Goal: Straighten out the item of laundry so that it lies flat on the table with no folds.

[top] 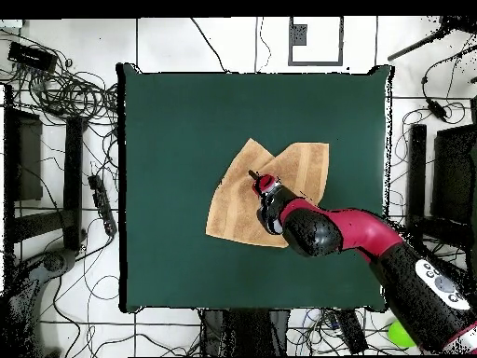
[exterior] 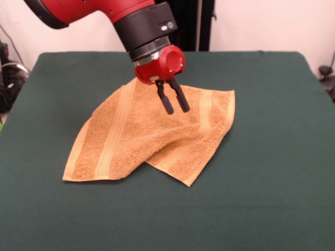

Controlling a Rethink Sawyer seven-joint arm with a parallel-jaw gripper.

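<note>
The orange-tan towel (exterior: 141,138) lies near the middle of the dark green table (exterior: 261,193). It is not flat: one part is folded over another, with a crease that runs toward its near corner. Paler bands show along the left side and near the right edge. My gripper (exterior: 177,110) hangs over the towel's far middle part, with its two black fingers apart and nothing between them. In the overhead view the towel (top: 244,207) is partly hidden by my arm, and the gripper (top: 253,175) is over its middle on the table (top: 168,121).
Cables (top: 65,89) and black stands (top: 73,177) lie on the floor round the table. A dark post (exterior: 191,23) stands behind the table's far edge. Wide green cloth shows on all sides of the towel.
</note>
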